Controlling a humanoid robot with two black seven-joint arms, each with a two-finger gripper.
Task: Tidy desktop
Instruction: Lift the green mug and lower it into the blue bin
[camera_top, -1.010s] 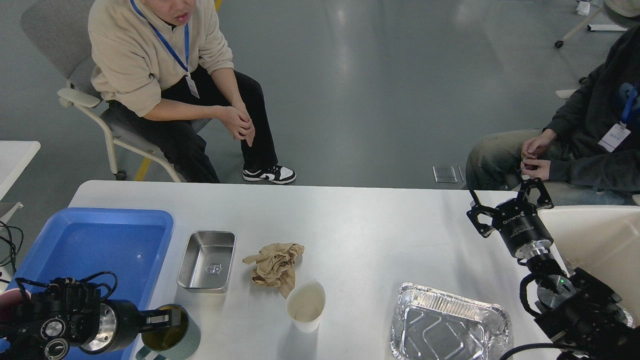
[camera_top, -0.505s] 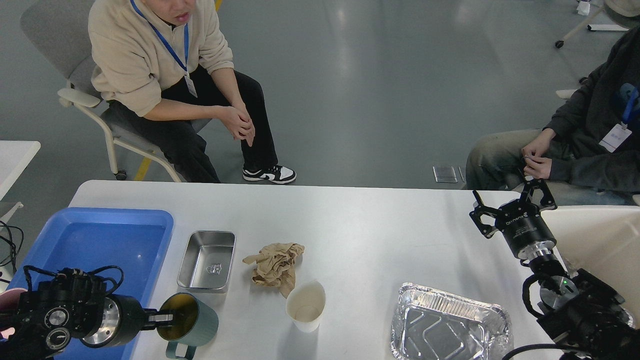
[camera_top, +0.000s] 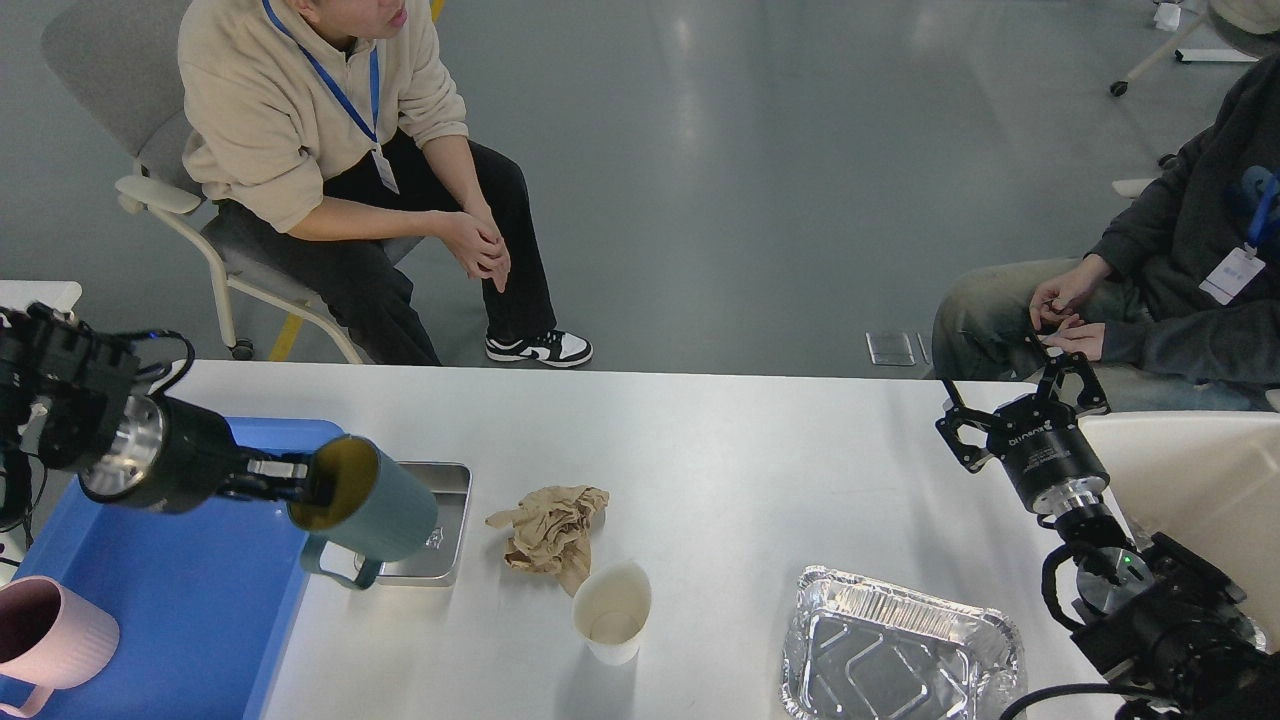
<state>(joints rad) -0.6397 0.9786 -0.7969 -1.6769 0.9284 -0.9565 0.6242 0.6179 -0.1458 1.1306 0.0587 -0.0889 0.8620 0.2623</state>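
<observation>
The large white rectangular desktop (camera_top: 720, 450) with rounded corners fills the lower half of the head view, carrying one of each: a blue plastic tray (camera_top: 150, 600) at its left edge, a shallow stainless-steel rectangular pan (camera_top: 445, 545) beside the tray, a crumpled wad of brown paper (camera_top: 550, 525), an upright white paper cup (camera_top: 612, 610) just in front of the wad, and a crinkled aluminium foil tray (camera_top: 900, 645) toward the right. There are two mugs: a ribbed pink one (camera_top: 50, 640) at the tray's near left corner, and a teal one (camera_top: 365, 500). The left gripper (camera_top: 290, 480) is clamped on the teal mug's rim, holding it tilted on its side above the desktop, over the tray's right wall and the steel pan. The right gripper (camera_top: 1020, 395) has its fingers spread and holds nothing, at the desktop's far right edge. Two people sit beyond the desktop.
</observation>
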